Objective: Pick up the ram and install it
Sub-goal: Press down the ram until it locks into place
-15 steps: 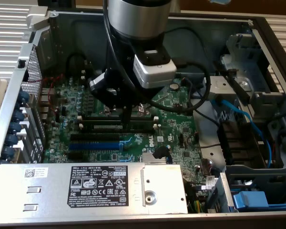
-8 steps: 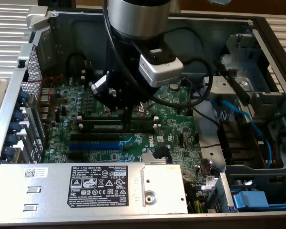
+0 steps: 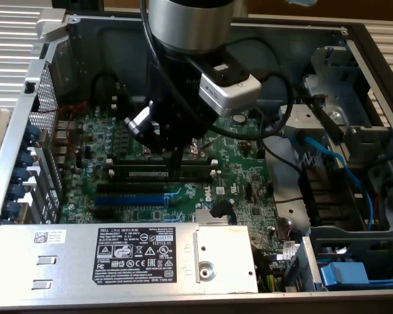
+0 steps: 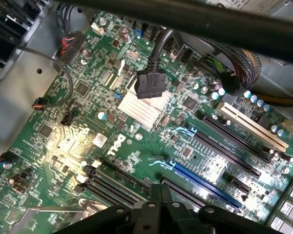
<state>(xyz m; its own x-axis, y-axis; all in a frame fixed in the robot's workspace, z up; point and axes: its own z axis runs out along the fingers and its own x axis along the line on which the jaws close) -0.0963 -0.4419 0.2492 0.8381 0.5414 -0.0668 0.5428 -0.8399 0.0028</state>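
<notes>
Nearest the camera in the exterior view, the power supply (image 3: 118, 258) lies along the front edge of the open computer case (image 3: 6, 196). Behind it on the motherboard (image 3: 236, 180) runs the blue expansion slot (image 3: 131, 199), then the memory slots. The ram (image 3: 158, 172) lies seated in one of them. Above it the gripper (image 3: 177, 157) hangs, fingers pinched together and empty, tip just over the stick.

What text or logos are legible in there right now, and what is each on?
"DELL": top line of the black label on the power supply.
Dell logo: printed on the motherboard, also seen at.
Rest of the black label, the small barcode sticker and the board's fine print: too small to read.
</notes>
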